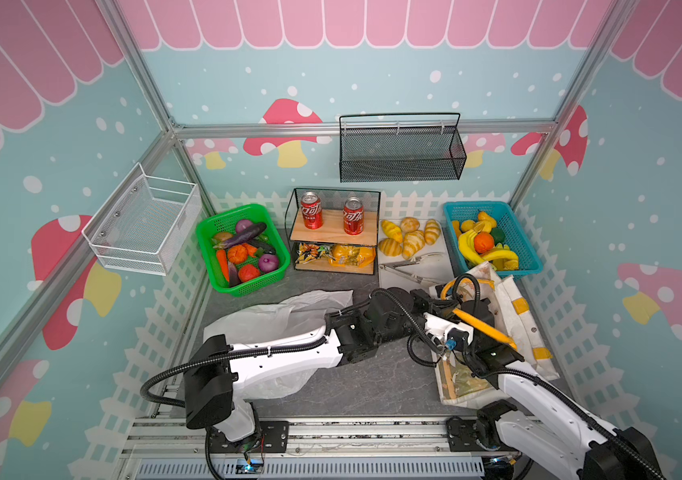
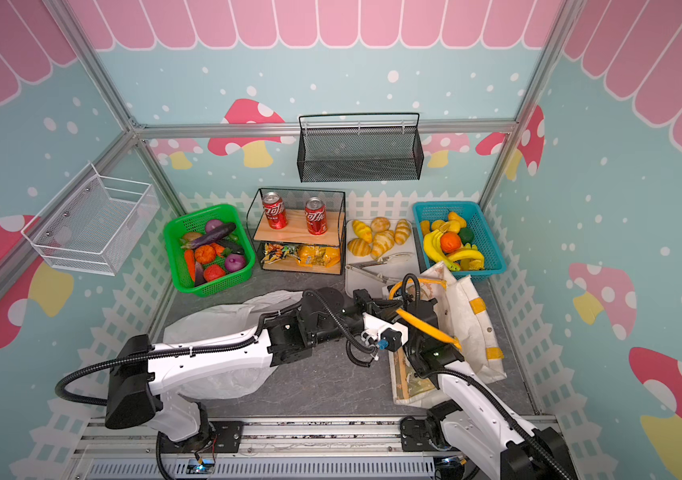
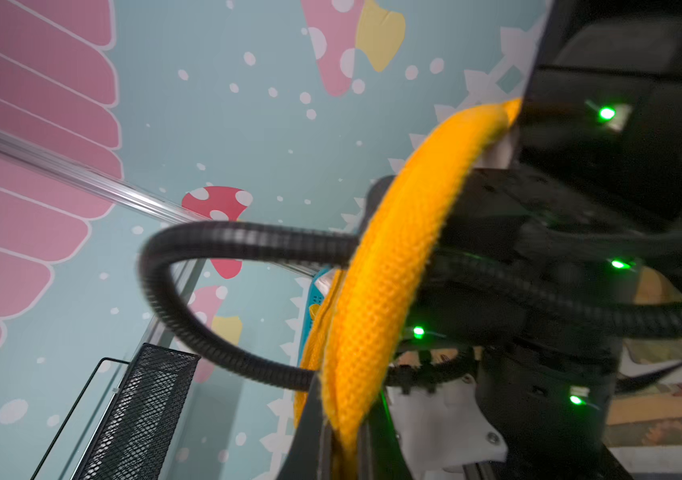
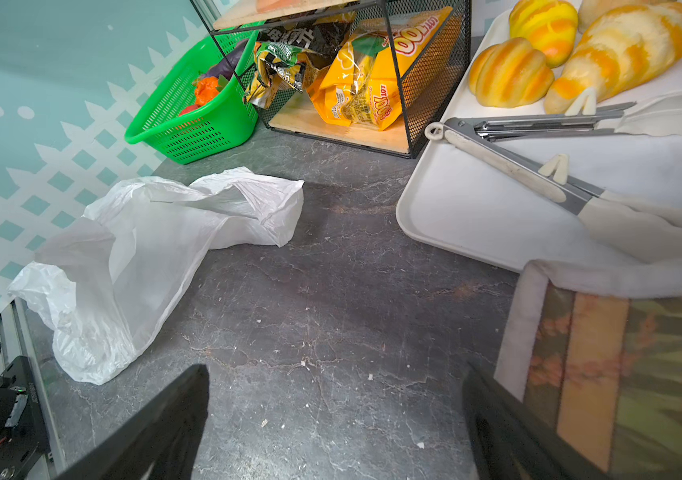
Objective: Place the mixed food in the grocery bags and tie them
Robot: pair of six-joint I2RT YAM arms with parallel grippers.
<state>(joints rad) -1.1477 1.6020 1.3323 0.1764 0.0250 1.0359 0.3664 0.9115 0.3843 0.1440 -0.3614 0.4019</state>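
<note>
Nearest, the right end effector (image 4: 335, 374) hangs with its fingers spread wide over the dark grey marbled tabletop (image 4: 331, 291), beside the cream fabric tote (image 1: 509, 320). The left end effector (image 3: 341, 432) is clamped on the tote's yellow-orange woven handle (image 3: 393, 257). The thin white plastic carrier bag (image 4: 144, 249) lies crumpled, partly under the left arm. Farther back, toy vegetables (image 1: 237, 254) fill a green plastic basket (image 1: 256, 286), and crinkly yellow snack packets (image 1: 351, 257) lie on the lower shelf of a black wire rack (image 1: 333, 227).

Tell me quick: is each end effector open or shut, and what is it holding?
Left end effector: closed on the yellow-orange tote handle.
Right end effector: open, holding nothing.
</note>
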